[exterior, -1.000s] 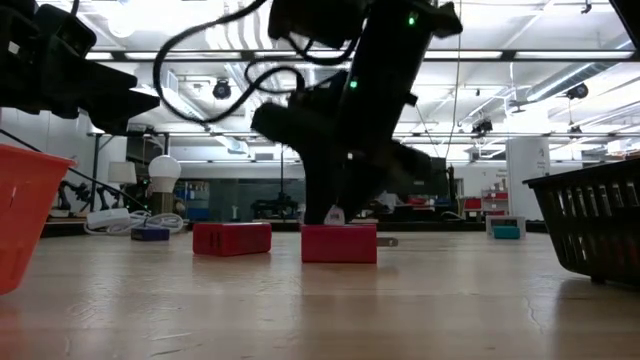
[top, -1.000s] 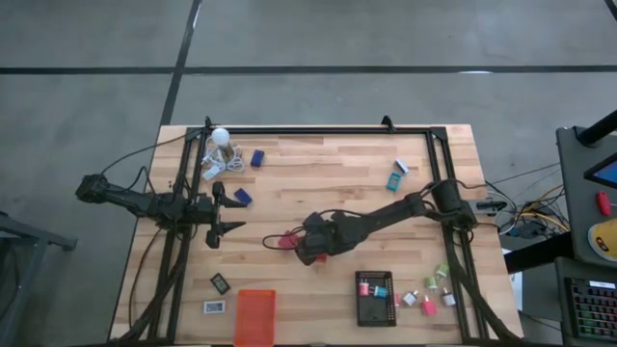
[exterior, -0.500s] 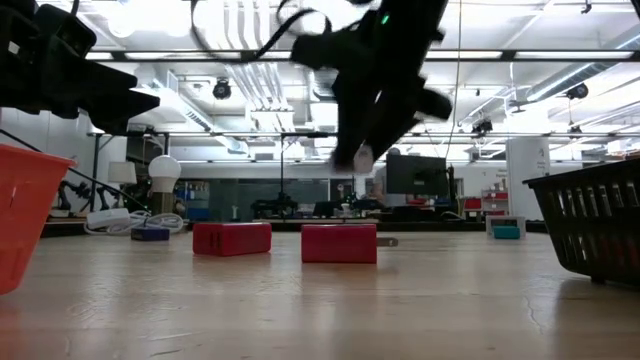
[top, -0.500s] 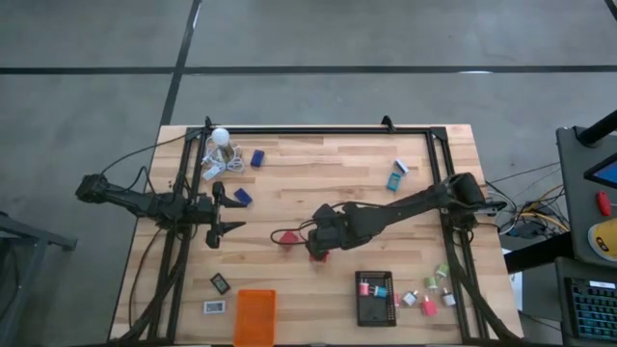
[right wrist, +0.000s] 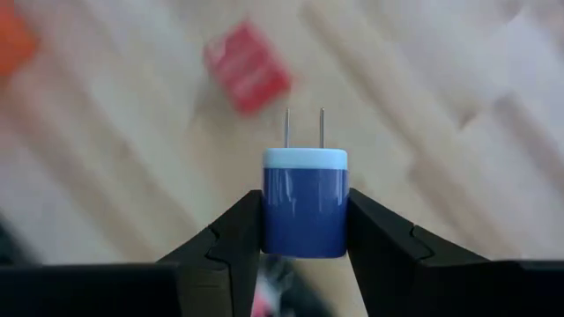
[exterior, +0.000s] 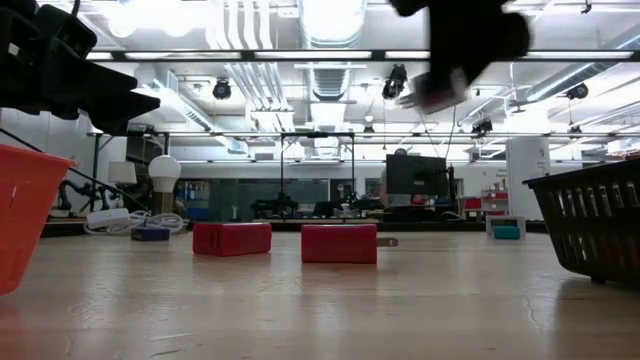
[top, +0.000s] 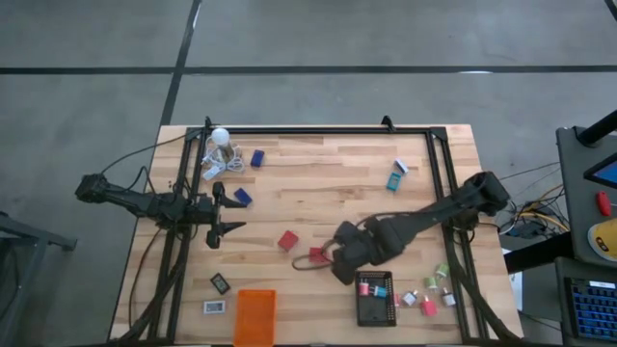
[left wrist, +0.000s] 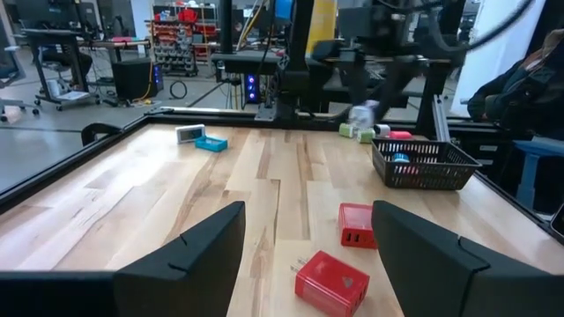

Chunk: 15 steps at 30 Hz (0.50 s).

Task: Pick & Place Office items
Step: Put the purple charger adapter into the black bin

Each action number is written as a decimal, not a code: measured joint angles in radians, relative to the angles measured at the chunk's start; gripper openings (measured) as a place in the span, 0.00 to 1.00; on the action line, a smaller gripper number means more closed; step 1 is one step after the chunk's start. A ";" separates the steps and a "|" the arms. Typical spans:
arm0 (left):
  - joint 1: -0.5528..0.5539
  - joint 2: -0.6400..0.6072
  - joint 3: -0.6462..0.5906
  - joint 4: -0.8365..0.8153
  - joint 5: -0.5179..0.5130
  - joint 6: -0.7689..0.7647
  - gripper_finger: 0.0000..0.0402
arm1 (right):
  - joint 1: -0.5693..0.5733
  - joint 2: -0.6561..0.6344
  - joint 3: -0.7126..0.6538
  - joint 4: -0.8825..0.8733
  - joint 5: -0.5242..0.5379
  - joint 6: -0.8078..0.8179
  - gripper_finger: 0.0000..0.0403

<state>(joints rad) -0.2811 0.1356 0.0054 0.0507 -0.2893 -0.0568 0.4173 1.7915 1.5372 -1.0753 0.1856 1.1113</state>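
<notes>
My right gripper [top: 339, 268] hangs over the table's near right part, just left of the black tray [top: 374, 313], and is shut on a blue charger plug [right wrist: 305, 207] with a pale top and two metal prongs. In the low view that gripper [exterior: 445, 80] is high above the table. Two red cubes [top: 287, 240] [top: 316, 256] lie flat on the wood left of it. My left gripper [top: 229, 212] waits open at the table's left side, pointing level, with nothing between its fingers. My right gripper pinches the plug's blue body by two opposite sides [right wrist: 269, 220] between its two fingers [right wrist: 233, 238]. The fingers come steeply from above. The prongs [right wrist: 304, 128] point away from the gripper, down toward the table. The plug is lifted clear.
The black tray holds pink and teal pieces. An orange tray [top: 254, 316] stands at the near edge, small black and white rectangles [top: 220, 283] beside it. Blue blocks [top: 242, 197], a bulb [top: 221, 137] and teal boxes [top: 395, 180] lie farther back; pink and green bits [top: 429, 289] at near right.
My right gripper has risen from beside the red cubes and gone toward the table's right and near edges, toward the black tray, tipping a little and carrying the blue plug clear of the table. The two red cubes lie uncovered now.
</notes>
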 joint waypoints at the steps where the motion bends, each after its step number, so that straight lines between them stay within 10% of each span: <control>1: 0.000 0.000 0.000 0.000 0.000 0.000 0.63 | 0.015 -0.003 0.000 -0.012 -0.028 0.008 0.35; 15: 0.000 0.002 0.000 0.000 0.000 0.000 0.63 | 0.236 -0.006 -0.001 -0.067 -0.159 0.301 0.35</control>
<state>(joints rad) -0.2813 0.1371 0.0055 0.0509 -0.2893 -0.0570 0.6533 1.7860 1.5358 -1.1428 0.0264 1.4128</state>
